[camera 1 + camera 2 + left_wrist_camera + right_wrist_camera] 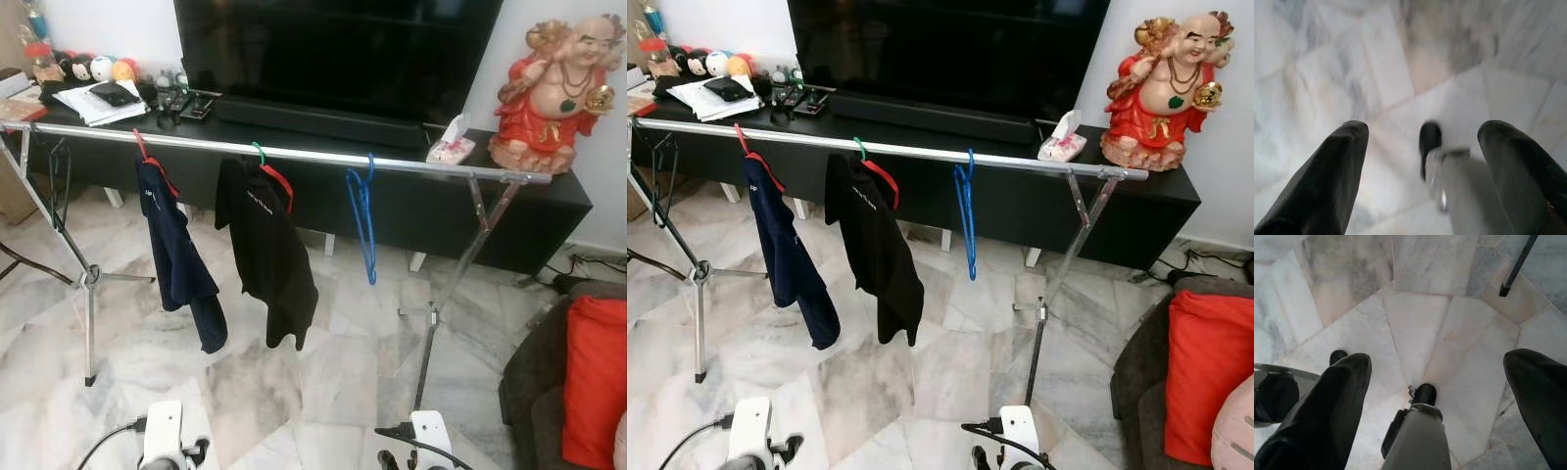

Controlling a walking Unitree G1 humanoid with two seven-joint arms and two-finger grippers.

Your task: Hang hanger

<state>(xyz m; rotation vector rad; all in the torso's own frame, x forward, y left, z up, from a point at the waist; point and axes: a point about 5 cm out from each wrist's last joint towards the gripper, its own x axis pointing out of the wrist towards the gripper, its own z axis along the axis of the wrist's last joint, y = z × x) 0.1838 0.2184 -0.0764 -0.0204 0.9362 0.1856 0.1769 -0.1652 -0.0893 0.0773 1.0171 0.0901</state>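
I'm seeing the blue hanger (362,220) hanging on the rail (294,153), long axis vertical | it's sitting up ahead, nearer my right arm | left gripper (1420,161) and right gripper (1437,391) are dangling spread wide, empty, floorward | shirt lettering's looking unreadable
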